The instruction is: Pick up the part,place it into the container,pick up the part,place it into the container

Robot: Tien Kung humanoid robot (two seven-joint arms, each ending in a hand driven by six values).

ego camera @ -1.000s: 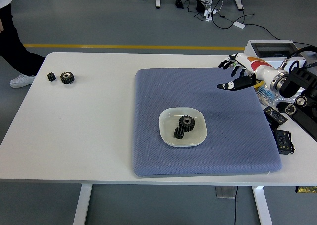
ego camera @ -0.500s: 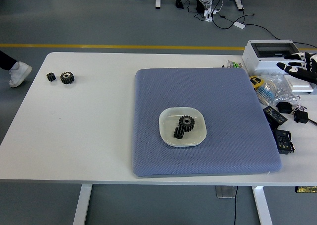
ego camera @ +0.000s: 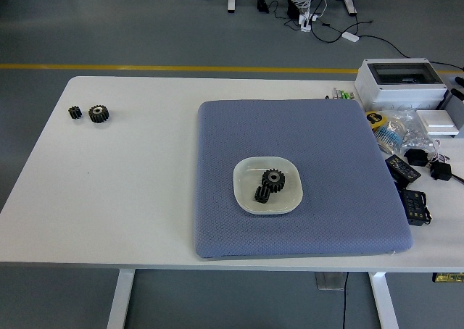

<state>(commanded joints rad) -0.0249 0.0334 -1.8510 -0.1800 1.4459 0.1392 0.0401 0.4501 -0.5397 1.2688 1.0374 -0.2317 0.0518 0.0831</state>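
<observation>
Table: white table (ego camera: 138, 191), filling most of the frame.
Centre right: blue mat (ego camera: 341, 191) lying flat.
Upper left: small gear (ego camera: 75, 112) beside larger gear (ego camera: 98, 114).
Right edge: grey box (ego camera: 402, 82), black devices (ego camera: 409, 188), cables.

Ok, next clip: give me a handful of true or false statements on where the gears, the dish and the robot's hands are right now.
1. Two black gears lie in the white dish. True.
2. The dish sits on the bare white table. False: it sits on the blue mat.
3. Two more gears lie near the table's far left corner. True.
4. The robot's right hand hovers over the dish. False: neither hand shows over the table.
5. The two gears on the left are the same size. False: the left one is smaller.
</observation>
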